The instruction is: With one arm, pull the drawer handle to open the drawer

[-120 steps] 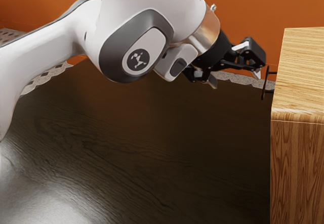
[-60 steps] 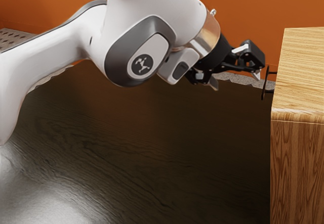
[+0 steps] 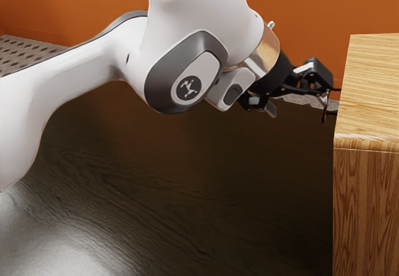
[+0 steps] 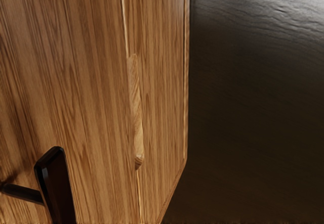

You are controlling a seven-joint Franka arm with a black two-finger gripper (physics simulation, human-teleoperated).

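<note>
Light wood with long straight grain on the cabinet (image 3: 368, 101), smooth and softly satin. Smooth black on the drawer handle (image 4: 53, 183), with a faint sheen along 1 edge. Dark wood grain across the table (image 3: 156, 214), polished and glossy, with pale reflections. Glossy white plastic on the arm (image 3: 93, 76), satin grey caps at the joints, 1 shiny metal ring near the wrist. Matt black on the gripper (image 3: 324, 89). Flat matt orange on the wall (image 3: 312, 8).

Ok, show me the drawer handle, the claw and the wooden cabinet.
drawer handle (image 4: 53, 183): wrist view, on its black bar.
claw (image 3: 322, 86): exterior view, midway between its fingertips.
wooden cabinet (image 3: 368, 95): exterior view, on its upper wood panel.
</note>
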